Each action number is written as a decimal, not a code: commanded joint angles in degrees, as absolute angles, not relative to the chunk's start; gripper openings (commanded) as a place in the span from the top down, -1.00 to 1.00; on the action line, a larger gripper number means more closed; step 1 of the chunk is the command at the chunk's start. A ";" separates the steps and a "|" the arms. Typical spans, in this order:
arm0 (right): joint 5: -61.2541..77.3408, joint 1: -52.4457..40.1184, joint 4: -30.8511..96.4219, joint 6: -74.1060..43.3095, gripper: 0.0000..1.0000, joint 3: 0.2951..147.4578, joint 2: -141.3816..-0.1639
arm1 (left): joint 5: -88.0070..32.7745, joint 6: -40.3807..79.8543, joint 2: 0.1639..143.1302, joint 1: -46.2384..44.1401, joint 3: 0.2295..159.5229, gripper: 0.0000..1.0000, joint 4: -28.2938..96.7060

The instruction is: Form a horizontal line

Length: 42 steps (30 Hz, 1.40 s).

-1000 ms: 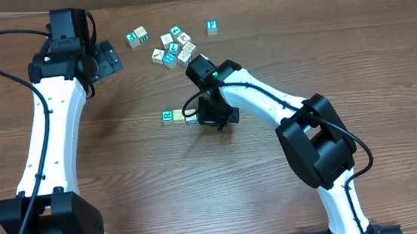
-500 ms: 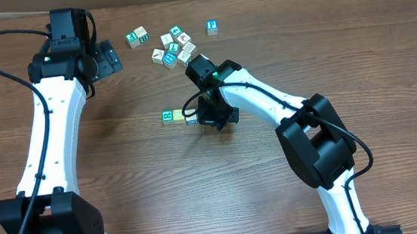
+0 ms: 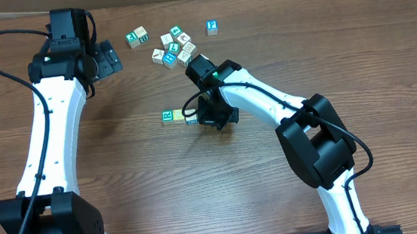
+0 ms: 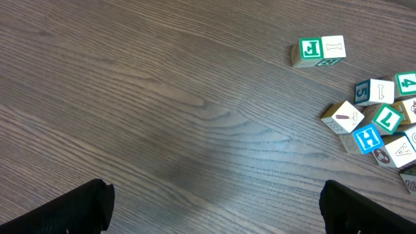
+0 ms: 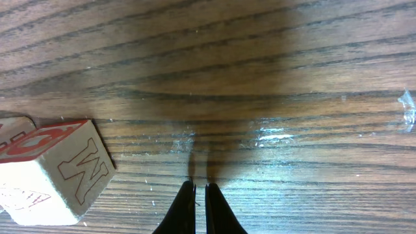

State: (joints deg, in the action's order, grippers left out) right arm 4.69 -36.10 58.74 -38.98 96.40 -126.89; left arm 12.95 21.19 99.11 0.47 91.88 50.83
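Note:
Three small letter blocks (image 3: 172, 116) lie side by side at the table's middle. My right gripper (image 3: 210, 121) is just right of them, fingers shut and empty, tips down at the wood (image 5: 200, 190). In the right wrist view a block with a red W (image 5: 55, 169) lies to the left of the fingertips, apart from them. A cluster of several loose blocks (image 3: 174, 48) lies at the back; it also shows in the left wrist view (image 4: 377, 123). My left gripper (image 3: 109, 61) is open and empty above bare wood (image 4: 214, 208), left of the cluster.
A pair of blocks (image 3: 137, 37) sits left of the cluster, also in the left wrist view (image 4: 318, 51). A single blue block (image 3: 212, 27) lies at the back right. The table is brown wood.

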 commanded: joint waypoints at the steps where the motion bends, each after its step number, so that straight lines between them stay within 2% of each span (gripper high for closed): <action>1: 4.82 -35.99 58.63 -39.20 0.93 95.83 -125.38 | 13.91 20.95 99.26 0.36 91.98 -0.99 50.74; 42: 4.80 -36.80 51.42 -39.03 0.93 95.83 -125.38 | 13.91 20.95 99.26 0.36 91.98 -0.99 50.74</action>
State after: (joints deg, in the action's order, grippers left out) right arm 4.64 -36.49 51.94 -39.00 96.36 -126.89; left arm 12.93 21.17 99.11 0.47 91.88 50.83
